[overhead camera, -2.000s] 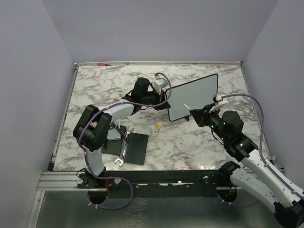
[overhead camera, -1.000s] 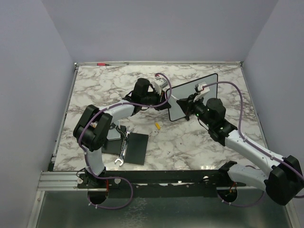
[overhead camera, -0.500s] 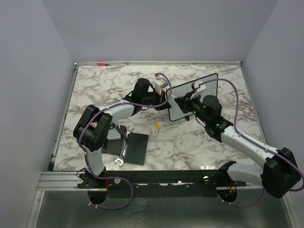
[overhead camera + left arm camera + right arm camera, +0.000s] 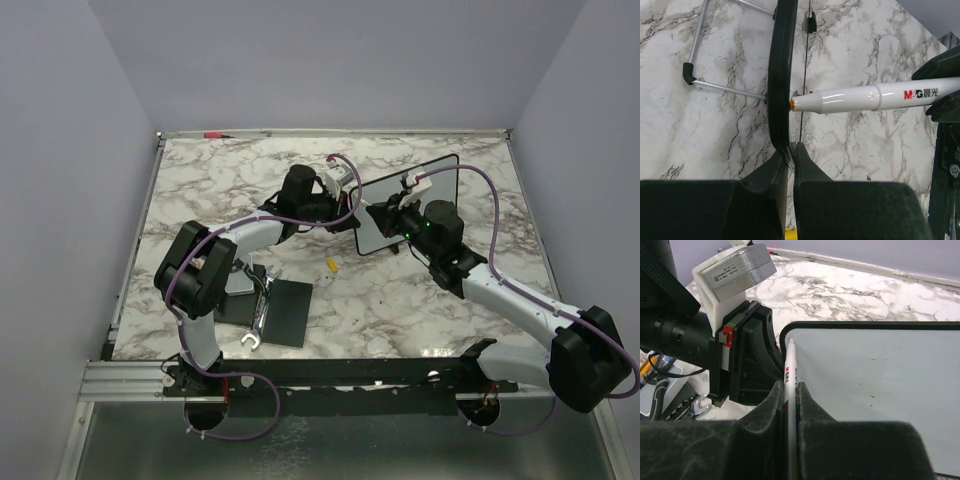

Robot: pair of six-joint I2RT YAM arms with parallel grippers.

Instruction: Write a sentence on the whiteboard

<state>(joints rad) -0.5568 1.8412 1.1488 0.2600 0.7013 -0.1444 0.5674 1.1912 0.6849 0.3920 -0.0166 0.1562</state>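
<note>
The whiteboard [image 4: 425,195] stands tilted at the back middle of the table; its white face [image 4: 875,380] is blank, with no sentence showing. My left gripper [image 4: 350,205] is shut on the board's left black edge [image 4: 781,75]. My right gripper [image 4: 378,213] is shut on a white marker [image 4: 789,371] with an orange tip. In the left wrist view the marker [image 4: 865,98] points at the board and its tip touches the face near the upper left corner.
A yellow marker cap [image 4: 331,265] lies on the marble in front of the board. A flat black square pad [image 4: 281,312], a wrench [image 4: 257,318] and a small grey block [image 4: 240,280] lie at the front left. A red pen [image 4: 213,134] lies at the back edge.
My right arm has swung left from the board's lower right and brought the marker tip onto the board's upper left corner. The left arm and the board have not moved.
</note>
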